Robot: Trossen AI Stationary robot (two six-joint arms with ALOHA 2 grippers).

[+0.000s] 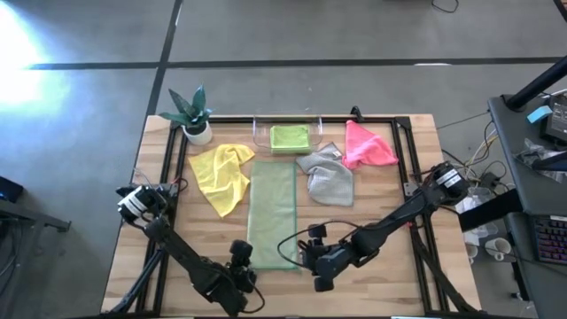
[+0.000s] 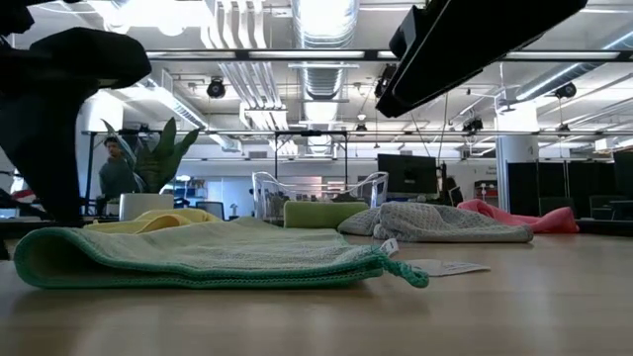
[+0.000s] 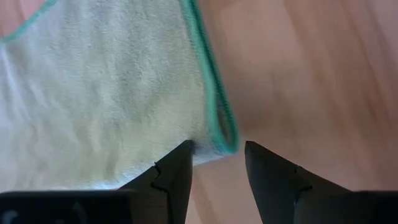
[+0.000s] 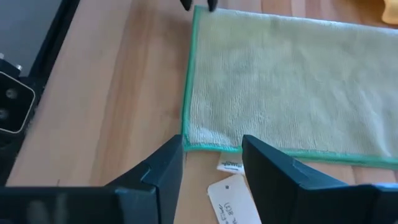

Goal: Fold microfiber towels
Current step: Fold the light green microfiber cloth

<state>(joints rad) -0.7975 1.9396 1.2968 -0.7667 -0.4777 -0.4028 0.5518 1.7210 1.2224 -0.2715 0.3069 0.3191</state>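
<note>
Wooden planks make up the surface (image 1: 177,221), ringed by a black frame. From above, the pale sage green towel (image 1: 273,213) lies folded into a long strip down the middle, its near end between both arms. Beside it on the left sits the yellow towel (image 1: 223,175), crumpled; the grey towel (image 1: 328,177) and pink towel (image 1: 365,146) lie to the right, touching each other. The lime green towel (image 1: 289,136) rests folded inside a clear tray (image 1: 261,133), near a potted plant (image 1: 195,115). The left pincer (image 1: 241,255) and right pincer (image 1: 310,257) flank the strip's near end.

Low down, the sage strip fills the foreground, with a paper tag (image 2: 435,267) beside its corner.

Left wrist: that pincer's 2 fingers (image 3: 174,177) stand apart, holding nothing, just at the towel's teal-edged corner.

Right wrist: its fingers (image 4: 155,174) are partly open and empty, straddling the other near corner, with the tag between them.
</note>
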